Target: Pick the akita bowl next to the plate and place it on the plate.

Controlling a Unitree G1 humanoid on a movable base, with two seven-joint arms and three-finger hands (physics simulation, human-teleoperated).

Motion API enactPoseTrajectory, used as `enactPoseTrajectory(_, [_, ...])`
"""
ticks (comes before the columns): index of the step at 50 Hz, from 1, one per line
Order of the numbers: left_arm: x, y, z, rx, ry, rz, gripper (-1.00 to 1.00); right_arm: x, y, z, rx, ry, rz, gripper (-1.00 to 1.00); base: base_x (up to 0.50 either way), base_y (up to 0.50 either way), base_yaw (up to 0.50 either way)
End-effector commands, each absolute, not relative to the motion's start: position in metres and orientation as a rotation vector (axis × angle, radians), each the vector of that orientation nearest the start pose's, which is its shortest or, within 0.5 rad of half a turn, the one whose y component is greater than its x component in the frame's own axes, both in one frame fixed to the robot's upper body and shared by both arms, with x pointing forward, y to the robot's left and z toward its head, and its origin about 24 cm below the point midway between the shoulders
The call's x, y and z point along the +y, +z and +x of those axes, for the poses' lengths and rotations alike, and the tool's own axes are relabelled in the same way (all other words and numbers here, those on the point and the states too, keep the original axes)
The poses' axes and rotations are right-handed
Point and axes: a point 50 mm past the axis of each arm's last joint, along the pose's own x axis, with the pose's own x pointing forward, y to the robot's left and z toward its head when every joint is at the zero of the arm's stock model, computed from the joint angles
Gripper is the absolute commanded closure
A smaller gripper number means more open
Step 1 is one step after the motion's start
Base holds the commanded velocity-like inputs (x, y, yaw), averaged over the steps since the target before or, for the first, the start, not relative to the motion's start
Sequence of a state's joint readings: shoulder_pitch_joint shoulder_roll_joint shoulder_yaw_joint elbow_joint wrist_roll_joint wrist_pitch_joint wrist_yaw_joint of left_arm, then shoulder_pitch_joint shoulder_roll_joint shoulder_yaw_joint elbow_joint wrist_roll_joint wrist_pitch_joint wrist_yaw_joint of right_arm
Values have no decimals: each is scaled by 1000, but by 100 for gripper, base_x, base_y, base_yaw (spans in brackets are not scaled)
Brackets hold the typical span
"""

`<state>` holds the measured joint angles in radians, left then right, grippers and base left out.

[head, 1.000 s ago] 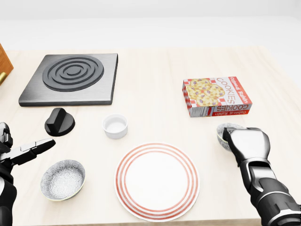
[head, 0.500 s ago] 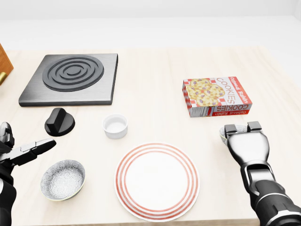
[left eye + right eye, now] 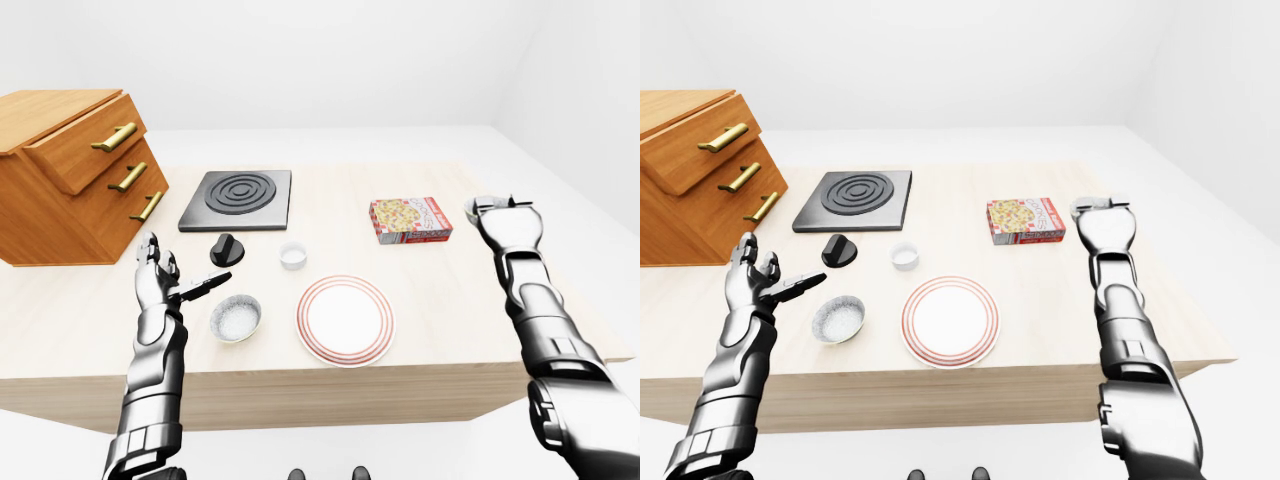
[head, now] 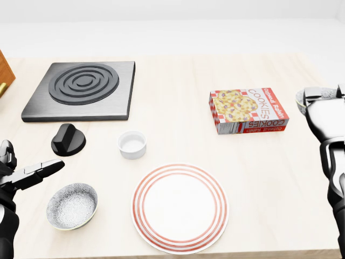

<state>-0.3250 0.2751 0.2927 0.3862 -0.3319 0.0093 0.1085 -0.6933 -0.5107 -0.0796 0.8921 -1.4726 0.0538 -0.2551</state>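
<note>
The red-ringed white plate (image 4: pixel 180 208) lies empty at the bottom middle of the head view. My right hand (image 4: pixel 319 100) is raised at the right edge, beside the cookie box, with its fingers closed round a small speckled akita bowl (image 4: pixel 305 98). Only the bowl's rim shows past the hand. A second speckled bowl (image 4: pixel 71 205) rests on the table left of the plate. My left hand (image 4: pixel 29 174) hovers open just above and to the left of that bowl, touching nothing.
A cookie box (image 4: pixel 248 110) lies up and right of the plate, a white ramekin (image 4: pixel 132 144) up and left of it. A black knob (image 4: pixel 68 139) and a dark stove plate (image 4: pixel 81 89) sit at upper left. A wooden drawer cabinet (image 3: pixel 70 175) stands at the table's left.
My right hand has lifted the speckled bowl off the table and carried it up and to the right, past the cookie box. The left hand has barely moved.
</note>
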Motion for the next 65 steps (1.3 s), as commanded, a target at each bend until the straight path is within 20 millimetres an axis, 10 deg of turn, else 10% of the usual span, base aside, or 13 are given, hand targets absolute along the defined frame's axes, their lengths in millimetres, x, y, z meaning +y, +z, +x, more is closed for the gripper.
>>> enactPoseTrajectory(1, [270, 63, 304, -6, 387, -161, -100, -213, 324, 266, -774, -895, -1793, 100, 0, 0, 0])
enactPoseTrajectory(6, [271, 62, 304, -5, 389, -163, -100, -172, 327, 245, -927, -838, -1757, 100, 0, 0, 0])
enactPoseTrajectory(24, [270, 65, 303, -2, 392, -168, -100, -127, 303, 241, -1022, -725, -1624, 100, 0, 0, 0])
enactPoseTrajectory(50, [272, 60, 305, 0, 393, -168, -100, -107, 276, 245, -996, -615, -1545, 100, 0, 0, 0])
enactPoseTrajectory(65, [272, 61, 304, 0, 391, -170, -100, -99, 226, 257, -935, -500, -1528, 100, 0, 0, 0])
